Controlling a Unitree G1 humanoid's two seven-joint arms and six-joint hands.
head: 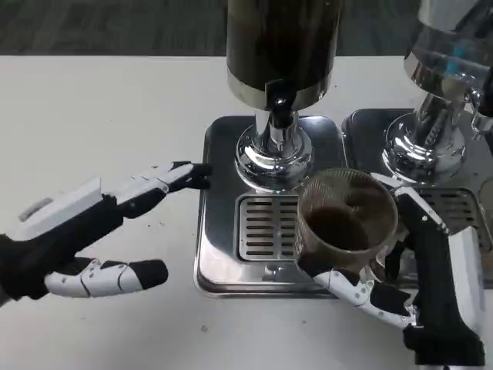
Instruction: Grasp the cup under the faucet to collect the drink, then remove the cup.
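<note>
Head view
Cup (347, 220): clear, ribbed, with dark drink in its lower part; it sits over the right end of the slotted grate (266, 227), forward and to the right of the faucet (279, 108).
Right hand (400, 266): wrapped round the cup, one finger (347, 287) under its near side and others along its right side; it holds the cup.
Left hand (92, 231): holds nothing, fingers spread wide, held above the white surface (100, 116) left of the tray; its upper fingertip (196, 176) reaches just to the tray's left edge.
Drip tray (219, 266): shiny steel with rounded corners; its near edge lies close below the cup and the right hand's fingers.
Dispenser (281, 46): dark cylinder on a chrome pedestal at the back of the tray; the faucet juts forward from it.
Second dispenser (435, 100): on its own tray (362, 127) just to the right, close behind the right hand.
Open room: bare surface stretches to the left and along the near side, in front of the tray.
</note>
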